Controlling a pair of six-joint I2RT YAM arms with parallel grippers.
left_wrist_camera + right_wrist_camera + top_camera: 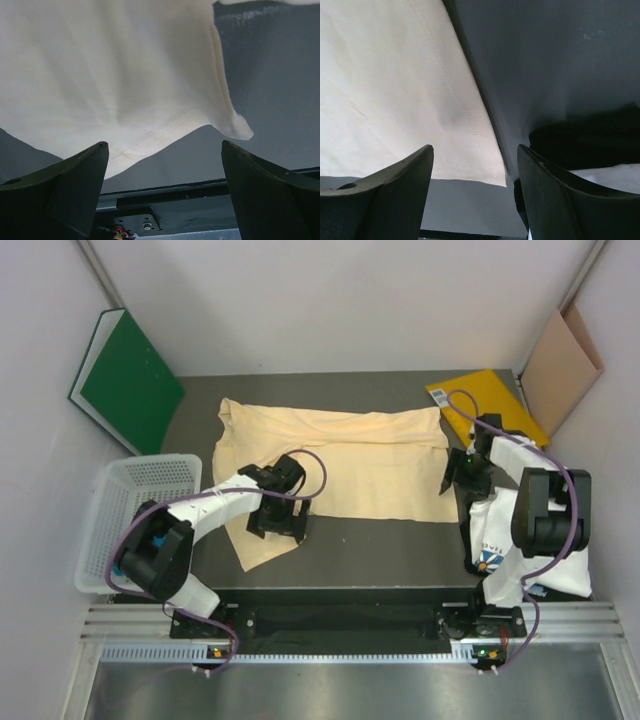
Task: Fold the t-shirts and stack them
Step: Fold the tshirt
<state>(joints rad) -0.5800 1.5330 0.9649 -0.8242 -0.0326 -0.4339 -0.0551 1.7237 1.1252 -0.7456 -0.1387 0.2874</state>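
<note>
A pale peach-yellow t-shirt (pixel 350 460) lies spread across the dark table, one part trailing toward the near edge at the left. My left gripper (pixel 277 528) hangs over that trailing part. In the left wrist view the left gripper (pixel 164 150) stands wide open, with the shirt's stitched hem (pixel 150 140) just beyond its fingertips and nothing between them. My right gripper (pixel 453 478) is at the shirt's right edge. In the right wrist view the right gripper (pixel 475 152) is open, and the shirt's near right corner (pixel 485 165) lies under the gap. A white t-shirt with a blue-orange print (pixel 497 545) lies bunched under the right arm.
A bright yellow folder (pixel 487 400) lies at the back right, with a brown card sleeve (pixel 560 360) leaning on the wall beside it. A green binder (pixel 128 382) leans at the back left. A white mesh basket (pixel 125 510) stands on the table at its left end.
</note>
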